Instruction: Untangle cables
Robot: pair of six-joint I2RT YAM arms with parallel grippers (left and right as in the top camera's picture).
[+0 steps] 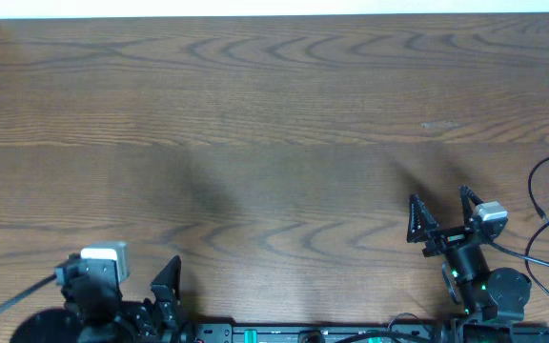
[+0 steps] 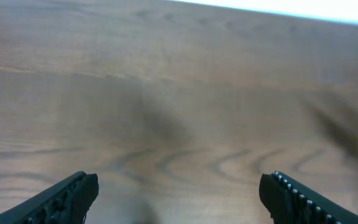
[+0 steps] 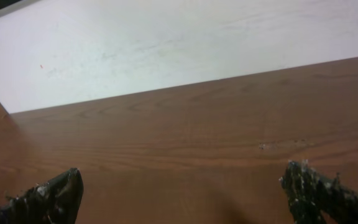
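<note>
Thin black cables [image 1: 548, 170] lie at the table's far right edge in the overhead view, in loose loops with a small plug end [image 1: 538, 211]; they run out of frame. No whitish cord shows. My right gripper [image 1: 438, 198] is open and empty, left of the cables and apart from them. Its wrist view [image 3: 182, 193] shows only bare wood between the jaws. My left gripper [image 1: 165, 291] is open and empty at the front left, far from the cables. Its wrist view [image 2: 179, 193] shows bare wood too.
The brown wooden table [image 1: 255, 124] fills the view; its far edge meets a white surface [image 3: 135, 43]. A thicker black cord [image 1: 8, 303] runs from the left arm, and another [image 1: 532, 259] from the right arm.
</note>
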